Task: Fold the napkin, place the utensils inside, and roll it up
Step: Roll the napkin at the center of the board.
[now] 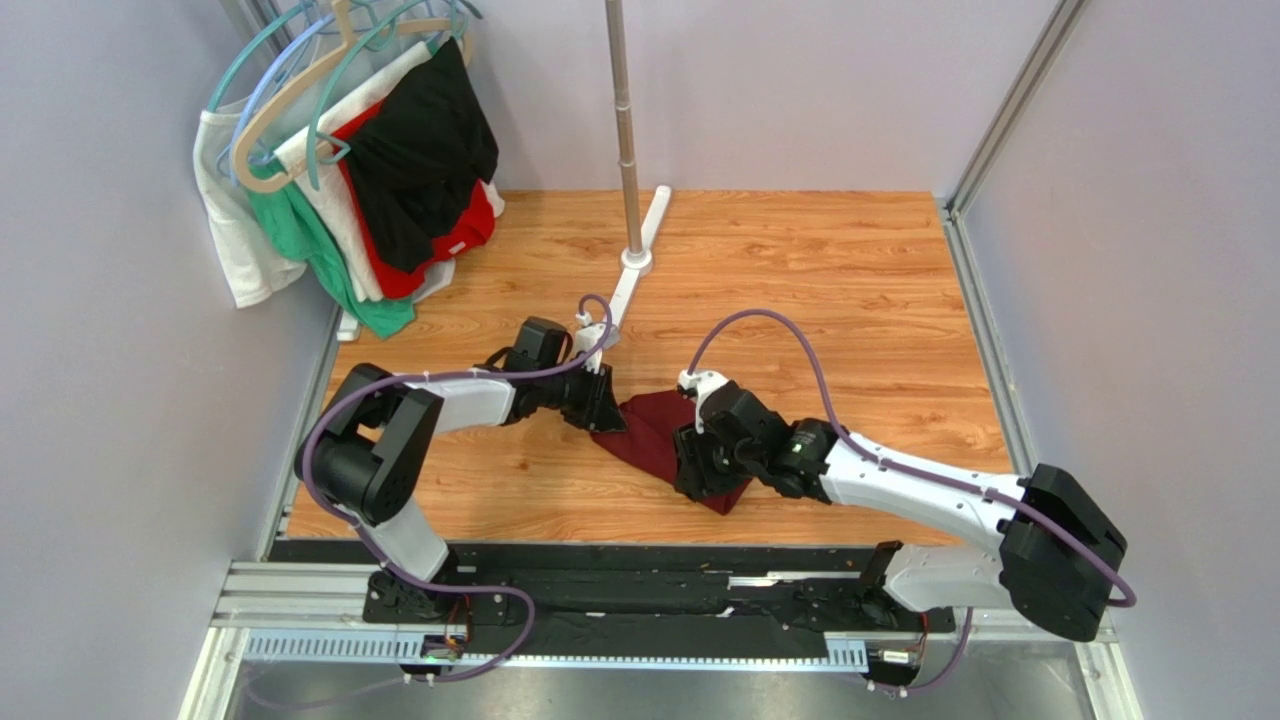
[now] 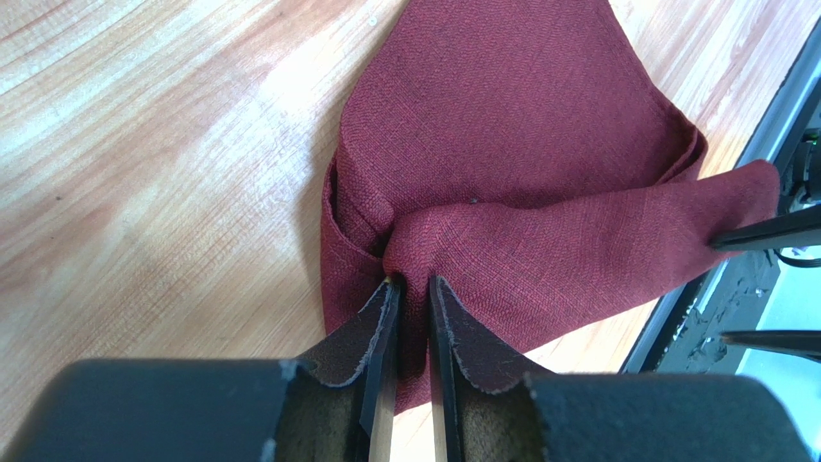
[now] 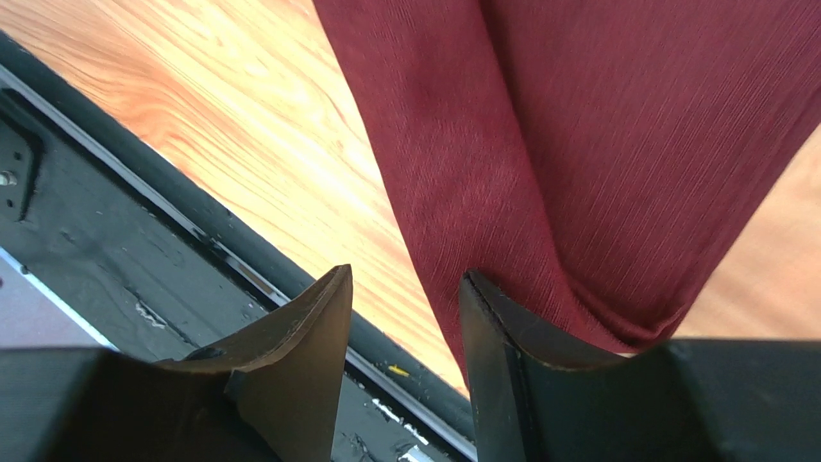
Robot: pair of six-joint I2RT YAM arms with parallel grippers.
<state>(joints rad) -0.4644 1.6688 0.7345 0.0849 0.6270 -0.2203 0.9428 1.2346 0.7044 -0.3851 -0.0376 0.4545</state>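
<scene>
Napkin (image 2: 520, 144), dark maroon, woven, folded (edges layered), pinched in left pincer (image 2: 412, 285)

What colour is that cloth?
The cloth is plain dark maroon, clearest in the left wrist view.

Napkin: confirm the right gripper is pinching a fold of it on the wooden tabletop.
Wrong arm: the left gripper is pinching a fold of the napkin on the wooden tabletop, as the left wrist view shows. The right gripper is partly open.
</scene>
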